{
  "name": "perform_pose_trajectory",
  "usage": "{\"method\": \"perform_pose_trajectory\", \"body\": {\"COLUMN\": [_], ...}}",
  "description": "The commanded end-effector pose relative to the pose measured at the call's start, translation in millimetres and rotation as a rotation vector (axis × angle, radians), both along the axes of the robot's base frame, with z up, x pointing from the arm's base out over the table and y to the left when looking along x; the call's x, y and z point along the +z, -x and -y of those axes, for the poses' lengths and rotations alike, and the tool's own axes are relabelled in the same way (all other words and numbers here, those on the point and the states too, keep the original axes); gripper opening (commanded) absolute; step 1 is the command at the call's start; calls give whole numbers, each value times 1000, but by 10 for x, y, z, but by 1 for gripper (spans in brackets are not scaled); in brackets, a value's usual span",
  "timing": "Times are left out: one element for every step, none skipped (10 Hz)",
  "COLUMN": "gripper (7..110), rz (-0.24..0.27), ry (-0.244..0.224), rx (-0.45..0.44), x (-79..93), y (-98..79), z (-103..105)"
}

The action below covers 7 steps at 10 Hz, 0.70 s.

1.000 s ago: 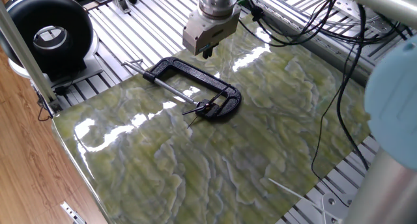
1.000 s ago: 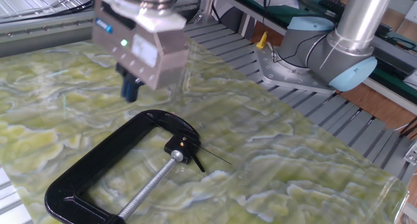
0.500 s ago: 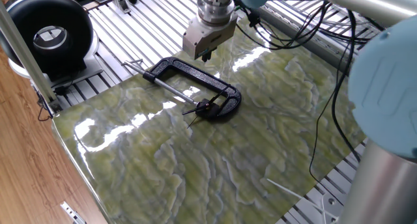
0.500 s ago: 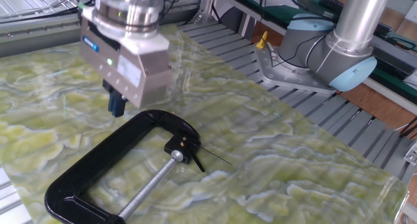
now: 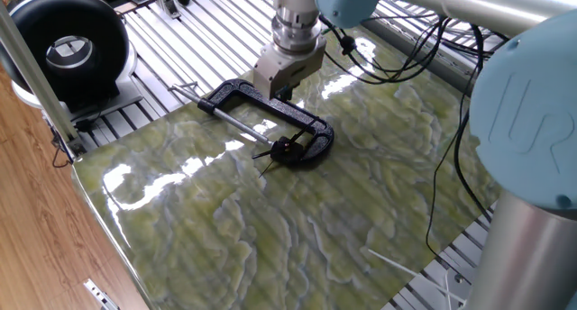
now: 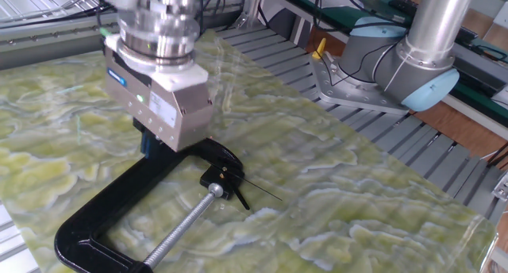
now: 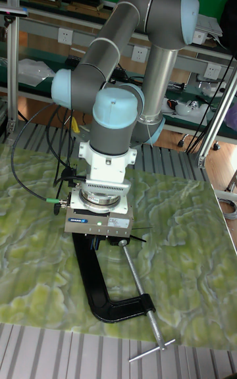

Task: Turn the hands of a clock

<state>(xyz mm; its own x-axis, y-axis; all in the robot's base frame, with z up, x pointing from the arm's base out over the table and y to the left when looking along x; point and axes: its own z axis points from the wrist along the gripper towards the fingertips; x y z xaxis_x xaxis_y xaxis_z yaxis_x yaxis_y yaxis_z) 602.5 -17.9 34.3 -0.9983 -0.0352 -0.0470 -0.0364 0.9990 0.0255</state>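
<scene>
Green-veined marble-patterned sheeting covers the surface, laid over a ribbed aluminium frame; a black C-clamp lies flat on it, and everything else is best placed against that clamp. Its silver screw rod runs along the open side of the C and ends in a thin crossbar handle just past the clamp's far foot; at the other end of the rod, pinched in the clamp's jaw, sits the clock, no more than a small black hub; the hands fan out from it as thin black needles, one reaching away from the clamp's back, another crossing the gap onto the clamp's frame.

Above the curved head of the clamp hangs the claw on the grey-and-blue UR5 arm; its boxy grey body covers the clamp's bend in the tall view; its dark fingertips reach down close to the clamp's frame, just beside the hub but not on the needles; whether they touch the frame I cannot tell. How far the fingers are parted is hidden by the body, so I cannot tell that either; nothing is visibly held.

Well away from the clamp, off the marble's corner, stands a big round black ring with a grey centre; black cables trail over the frame behind the arm.
</scene>
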Motion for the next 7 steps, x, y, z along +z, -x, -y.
{"method": "perform_pose_trajectory", "body": {"gripper": [7,7,7,7,7,7,7], "rz": [-32,-33,-62,-82,-103,-114,-124], "ry": [1,0,5,0,2,1,9], "rx": [-6,-1,19,25,33,39,45], "x": [-127,-159,-201,-237,-243,-242,-233], "y": [126,138,232,304,370,407,445], "z": [6,16,38,30,40,48,77]}}
